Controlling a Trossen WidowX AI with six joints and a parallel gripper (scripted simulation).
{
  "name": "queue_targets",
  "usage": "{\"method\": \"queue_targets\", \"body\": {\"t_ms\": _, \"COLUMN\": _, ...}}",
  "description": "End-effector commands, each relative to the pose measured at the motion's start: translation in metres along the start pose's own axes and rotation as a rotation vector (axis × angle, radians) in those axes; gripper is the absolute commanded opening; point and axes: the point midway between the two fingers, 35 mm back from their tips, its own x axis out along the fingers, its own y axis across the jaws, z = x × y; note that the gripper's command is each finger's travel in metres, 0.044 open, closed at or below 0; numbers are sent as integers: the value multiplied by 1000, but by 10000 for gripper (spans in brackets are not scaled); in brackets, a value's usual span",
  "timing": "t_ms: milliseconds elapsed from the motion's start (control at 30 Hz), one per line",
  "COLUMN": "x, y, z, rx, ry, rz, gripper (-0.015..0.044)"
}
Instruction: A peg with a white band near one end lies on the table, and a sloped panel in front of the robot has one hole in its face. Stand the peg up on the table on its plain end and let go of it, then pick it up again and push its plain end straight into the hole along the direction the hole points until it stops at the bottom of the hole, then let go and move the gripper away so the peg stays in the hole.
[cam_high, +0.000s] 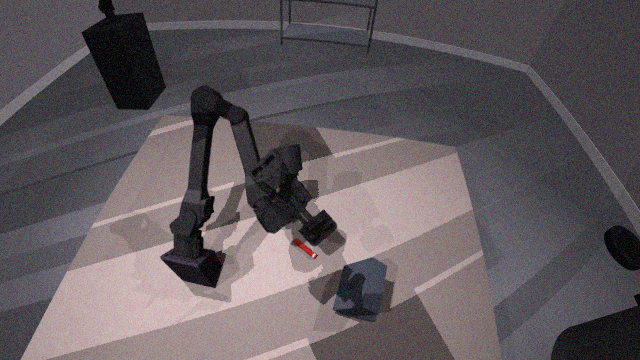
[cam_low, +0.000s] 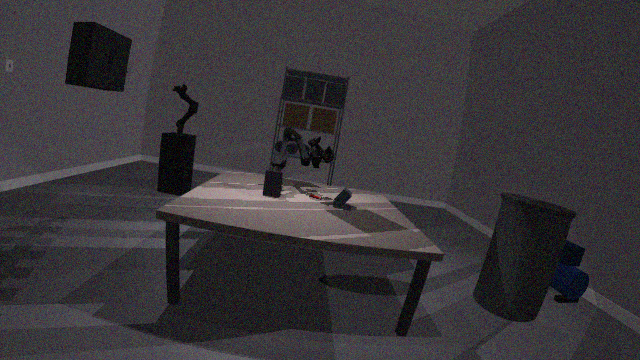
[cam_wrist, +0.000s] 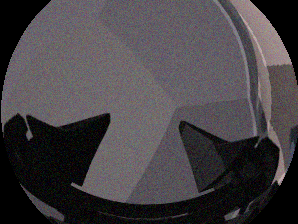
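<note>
A short red cylindrical peg (cam_high: 304, 248) with a white band at one end is seen lying flat on the pale tabletop (cam_high: 125, 295), in the brightly lit patch near the middle of the counter. In the top view its banded end points toward the counter's lower right side and its plain end toward the arm. The dark parallel-jaw claw (cam_high: 318, 228) of the black six-joint arm (cam_high: 200, 165) is held high above the peg, apart from it; no contact between them can be made out. The jaws are spread wide and nothing is gripped: in the wrist view the two dark fingers are seen far apart with only bare walls and ceiling between them, and the peg is not visible there.

A small blue-grey sloped block panel (cam_high: 361, 287) is placed near the peg, farther toward the counter's lower right edge, well apart from the claw. Its hole cannot be made out. The arm's square black base (cam_high: 172, 261) is set toward the left side of the counter. In the exterior view the peg (cam_low: 315, 196) is seen between the base and the panel (cam_low: 342, 198).
</note>
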Motion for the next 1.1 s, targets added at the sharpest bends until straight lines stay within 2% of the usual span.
{"method": "queue_targets", "body": {"t_ms": 0, "x": 0, "y": 0, "z": 0, "rx": -4, "ry": 2, "rz": -1, "gripper": 426}}
{"method": "queue_targets", "body": {"t_ms": 33, "x": 0, "y": -1, "z": -1, "rx": -15, "ry": 7, "rz": -5, "gripper": 440}}
{"method": "queue_targets", "body": {"t_ms": 1067, "x": -5, "y": -101, "z": -45, "rx": -853, "ry": 410, "rz": -339, "gripper": 440}}
